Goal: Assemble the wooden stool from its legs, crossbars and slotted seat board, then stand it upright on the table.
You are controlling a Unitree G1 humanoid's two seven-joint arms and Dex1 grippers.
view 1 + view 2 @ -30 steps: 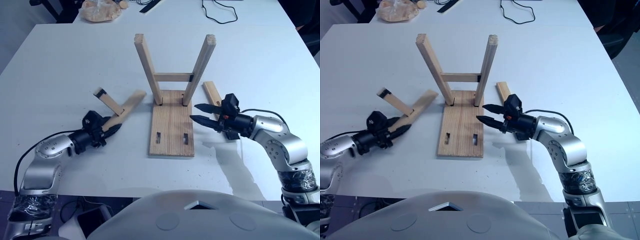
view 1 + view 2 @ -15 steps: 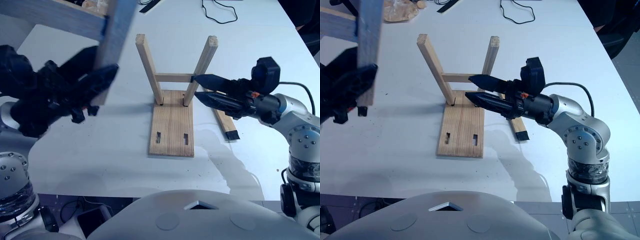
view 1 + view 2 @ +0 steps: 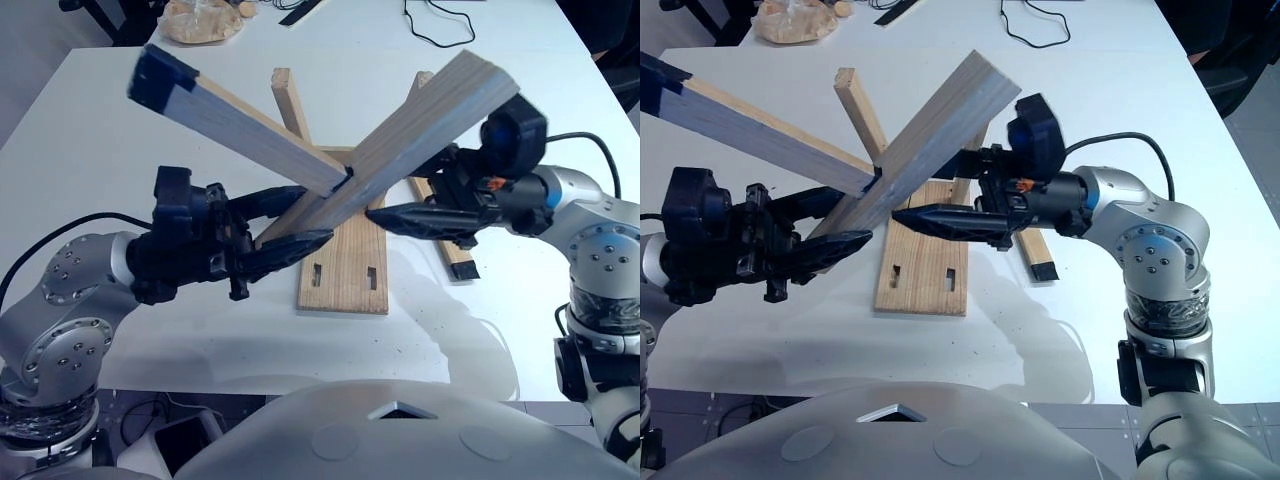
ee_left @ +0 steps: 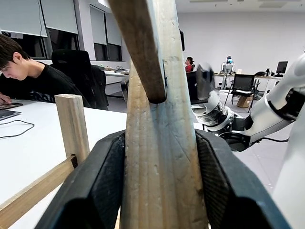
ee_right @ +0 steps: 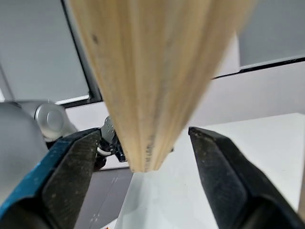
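The left gripper [image 3: 315, 212] has come down from high up near the camera to the middle of the scene, swinging its load across above the seat board. The right gripper [image 3: 390, 190] has slid inward to meet it. Before that this piece rested on the white table [image 3: 100, 120] at the left. The load is a pale wooden leg [image 3: 430, 120] with a dark-tipped wooden crossbar [image 3: 240, 125] joined to it. It is held in the air and tilted, clamped at the leg's lower end by the left gripper. The right gripper's fingers sit spread on either side of the leg, with gaps showing, so it is not gripping yet. The flat slotted wooden seat board [image 3: 340, 290] lies on the table. A standing pair of legs [image 3: 285, 95] with their own crossbar is already plugged into its far end, and the two near slots [image 3: 316, 272] are free. A loose wooden stick with a dark end [image 3: 447, 240] lies just right of the board.

Risks, as judgement:
- The leg is held at one end only, so it could pivot or slip in the clamp.
- A right gripper closing off-centre could twist the crossbar joint apart.
- The raised leg sweeps close over the standing pair and could knock it out of its slots.
- The right arm could nudge the loose stick.
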